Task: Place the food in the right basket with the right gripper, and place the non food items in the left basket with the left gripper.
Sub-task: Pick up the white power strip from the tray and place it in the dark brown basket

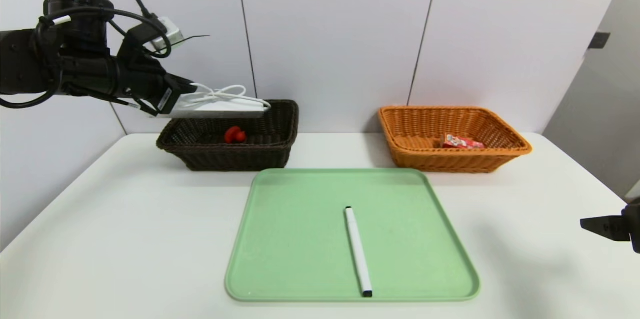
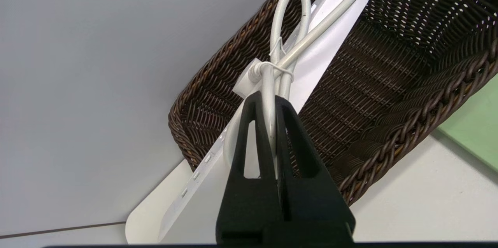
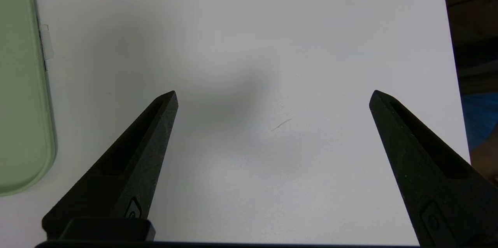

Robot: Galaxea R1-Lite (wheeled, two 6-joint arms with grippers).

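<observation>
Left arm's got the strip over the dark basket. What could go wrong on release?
The left claw pinches only the cord, so the power strip may swing or twist. It slants across the dark basket with one end beyond the rim, so it might catch there and tip out.

You have white table (image 1: 125, 239) under everything: green tray (image 1: 300, 239) centre front; dark brown basket (image 1: 237, 159) behind tray's left, orange-tan basket (image 1: 450, 161) behind its right.

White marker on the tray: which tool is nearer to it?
Right, I judge. The right tool is over bare table beside the marker's tray; the left tool is farther back, above the dark basket.
</observation>
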